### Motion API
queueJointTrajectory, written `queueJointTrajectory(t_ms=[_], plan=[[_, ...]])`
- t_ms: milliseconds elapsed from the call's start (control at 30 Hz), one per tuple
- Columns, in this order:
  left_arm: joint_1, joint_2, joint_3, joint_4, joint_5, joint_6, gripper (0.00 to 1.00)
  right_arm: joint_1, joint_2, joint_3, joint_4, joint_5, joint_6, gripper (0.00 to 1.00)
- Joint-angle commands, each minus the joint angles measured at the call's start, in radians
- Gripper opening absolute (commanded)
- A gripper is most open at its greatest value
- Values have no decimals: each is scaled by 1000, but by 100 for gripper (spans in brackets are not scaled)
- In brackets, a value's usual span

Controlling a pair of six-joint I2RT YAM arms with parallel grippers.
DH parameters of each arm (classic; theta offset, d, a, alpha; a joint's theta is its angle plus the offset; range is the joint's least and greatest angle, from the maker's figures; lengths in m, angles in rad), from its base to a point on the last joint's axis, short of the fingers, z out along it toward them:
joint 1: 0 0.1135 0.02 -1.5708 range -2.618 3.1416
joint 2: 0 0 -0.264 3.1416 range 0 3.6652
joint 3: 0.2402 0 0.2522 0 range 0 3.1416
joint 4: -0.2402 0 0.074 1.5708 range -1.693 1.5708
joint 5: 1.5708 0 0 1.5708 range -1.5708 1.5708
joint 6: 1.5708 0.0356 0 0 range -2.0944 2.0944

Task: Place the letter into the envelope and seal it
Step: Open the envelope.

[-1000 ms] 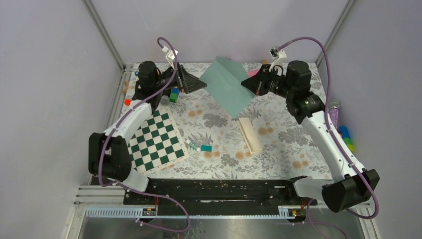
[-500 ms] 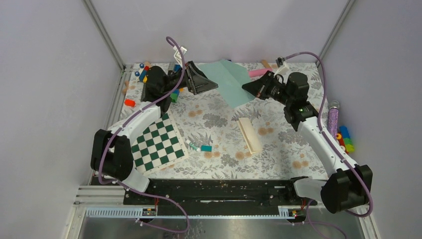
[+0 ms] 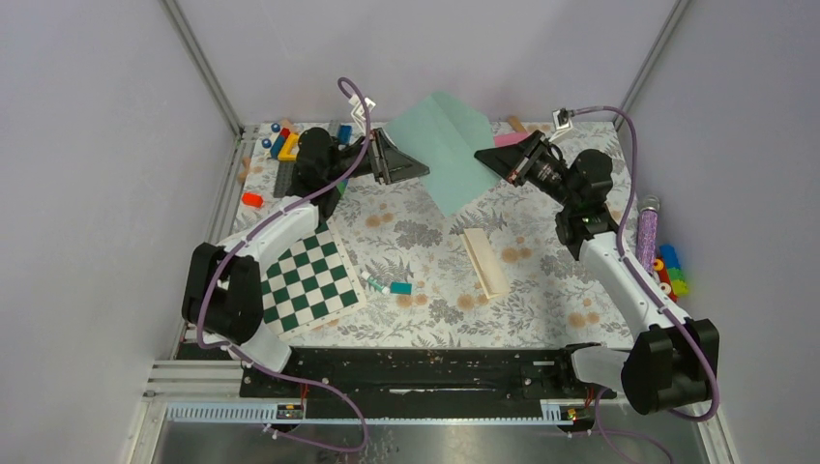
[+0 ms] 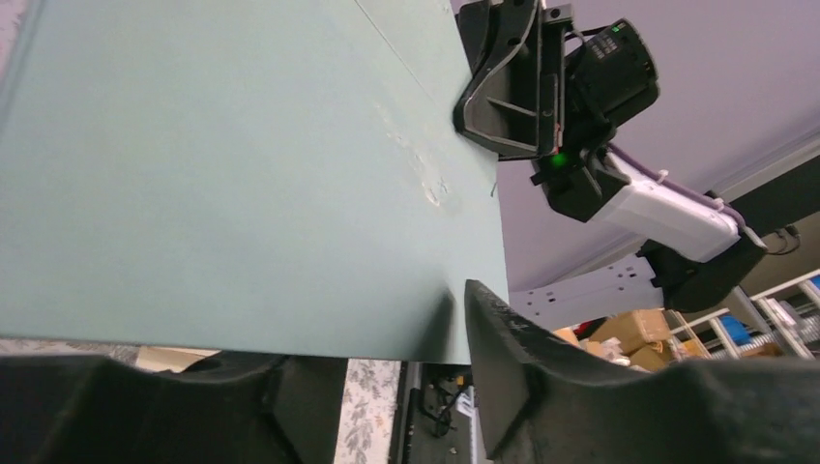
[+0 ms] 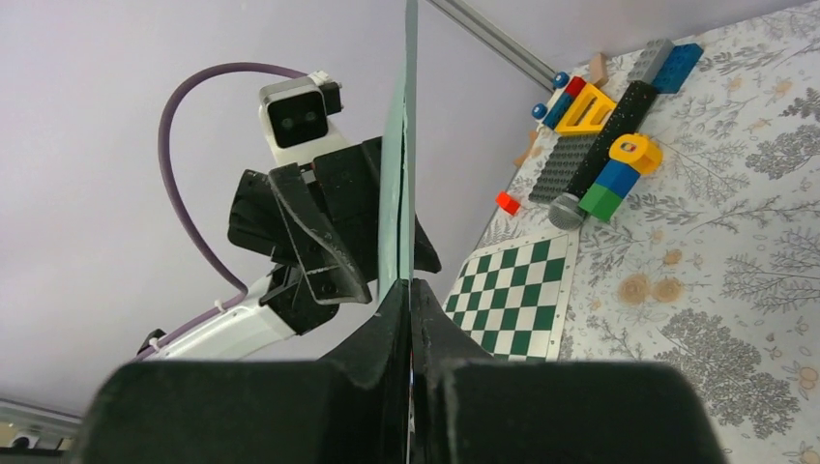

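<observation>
Little is done: the letter (image 3: 485,261) lies folded on the table (image 3: 551,309), just right of its centre, not yet inside. The envelope (image 3: 440,145) hangs in the air over the middle of the far edge, with the right gripper (image 3: 481,158) clenched on its right side. The left gripper (image 3: 419,168) straddles its left edge, jaws apart, not pinching. Against a second ago, the envelope sits farther back, and the left gripper has reached further onto it.
</observation>
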Motion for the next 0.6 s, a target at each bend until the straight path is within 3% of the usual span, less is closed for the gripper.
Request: queueJointTrajectory(t_ms=[0, 167, 200, 400, 567], plan=[[-4, 0, 31, 104, 11, -41, 38, -1, -34, -24, 118, -30, 66, 0], [-2, 0, 36, 213, 44, -119, 7, 1, -35, -46, 118, -33, 61, 2], [-2, 1, 39, 235, 53, -128, 0, 2, -38, -49, 118, -38, 55, 9], [-2, 7, 51, 172, 190, -53, 0, 2, -57, 24, -48, -137, -132, 70], [-3, 4, 86, -182, 299, 222, 0, 2, -13, 132, -248, -246, -326, 93]])
